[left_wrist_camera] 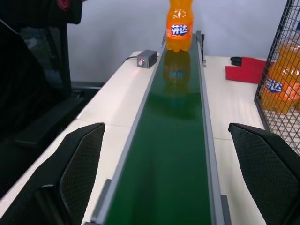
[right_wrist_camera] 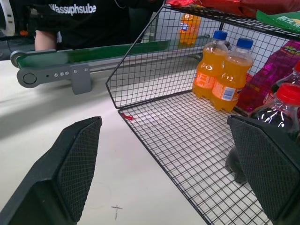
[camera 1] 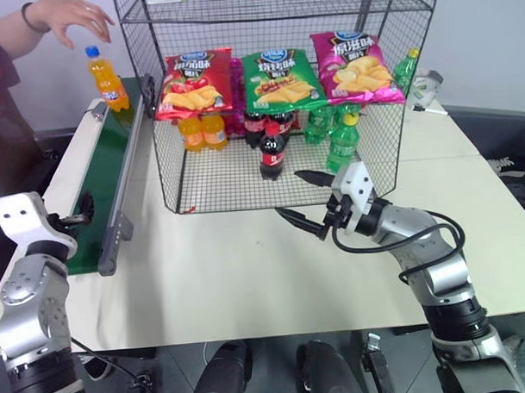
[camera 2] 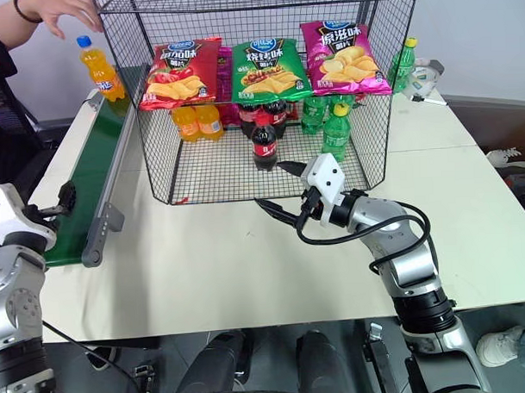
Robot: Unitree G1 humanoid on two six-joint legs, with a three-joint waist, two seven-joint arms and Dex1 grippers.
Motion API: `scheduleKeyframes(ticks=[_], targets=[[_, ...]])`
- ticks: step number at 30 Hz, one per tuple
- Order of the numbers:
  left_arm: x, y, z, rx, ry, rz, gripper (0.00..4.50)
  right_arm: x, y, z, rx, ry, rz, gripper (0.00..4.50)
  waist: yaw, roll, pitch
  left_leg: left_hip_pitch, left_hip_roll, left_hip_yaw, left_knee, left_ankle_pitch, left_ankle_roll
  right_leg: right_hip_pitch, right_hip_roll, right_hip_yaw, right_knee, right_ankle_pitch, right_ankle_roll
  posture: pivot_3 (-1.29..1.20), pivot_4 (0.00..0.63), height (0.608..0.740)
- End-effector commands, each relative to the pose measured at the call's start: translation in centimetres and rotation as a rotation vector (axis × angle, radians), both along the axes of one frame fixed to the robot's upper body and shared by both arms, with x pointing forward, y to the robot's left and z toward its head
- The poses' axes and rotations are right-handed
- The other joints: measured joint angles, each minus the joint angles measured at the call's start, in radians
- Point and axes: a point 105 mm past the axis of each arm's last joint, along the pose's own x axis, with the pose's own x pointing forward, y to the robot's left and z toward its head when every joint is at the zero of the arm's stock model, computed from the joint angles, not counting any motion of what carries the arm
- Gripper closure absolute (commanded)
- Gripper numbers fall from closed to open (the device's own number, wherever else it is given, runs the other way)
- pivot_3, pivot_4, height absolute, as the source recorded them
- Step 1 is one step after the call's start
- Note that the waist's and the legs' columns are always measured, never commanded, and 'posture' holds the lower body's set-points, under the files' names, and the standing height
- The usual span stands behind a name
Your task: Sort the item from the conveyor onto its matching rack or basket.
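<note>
The item, a small orange soda bottle (camera 1: 106, 79) with a blue cap, stands upright at the far end of the conveyor (camera 1: 100, 181), a dark-green belt with grey rails. In the left wrist view the bottle (left_wrist_camera: 179, 26) is straight ahead down the belt (left_wrist_camera: 173, 154). My left gripper (camera 1: 80, 210) hovers open at the belt's near end, far from the bottle, its fingers astride the belt. The rack (camera 1: 219, 185), a tall black wire-mesh cage, stands right of the belt. My right gripper (camera 1: 299, 198) is open and empty at the rack's front edge.
A person's hand (camera 1: 75, 18) hovers just above the bottle's cap. The rack's lower tier holds orange bottles (camera 1: 202, 131), cola bottles (camera 1: 272, 149) and green bottles (camera 1: 341, 142); chip bags (camera 1: 280, 78) lie on the tier above. A grey control box (left_wrist_camera: 146, 58) sits beside the belt's far end.
</note>
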Motion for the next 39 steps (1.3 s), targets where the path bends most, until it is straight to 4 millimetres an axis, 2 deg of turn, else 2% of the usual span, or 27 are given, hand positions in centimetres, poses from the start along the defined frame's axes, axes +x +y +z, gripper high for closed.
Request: scheduleKeyframes(ticks=[1,23,39], targets=[[0.1,0.1,1.3,0.037,-0.049,0.010,0.07,-0.1,0.5,1.3,0.012,-0.060,0.014,0.00,0.000,0.000,0.000,0.000,0.000,0.000,0.000,0.000,0.000,0.000,0.000,0.000,0.000,0.000,0.000,0.00,0.150,0.740],[-1.0,1.4,1.4,0.110,-0.043,0.047,0.07,-1.4,1.7,0.6,0.036,-0.023,0.053,0.00,-0.001,0.000,0.000,0.000,0.000,0.000,0.000,0.000,0.000,-0.001,0.000,0.000,0.000,0.000,0.000,0.00,0.150,0.740],[-0.9,1.6,1.4,0.116,-0.056,0.049,0.07,-0.9,2.0,0.8,0.038,-0.036,0.058,0.00,-0.001,0.000,0.000,0.000,0.000,0.000,0.000,0.000,0.000,-0.001,0.000,0.000,0.000,0.000,0.000,0.00,0.150,0.740]])
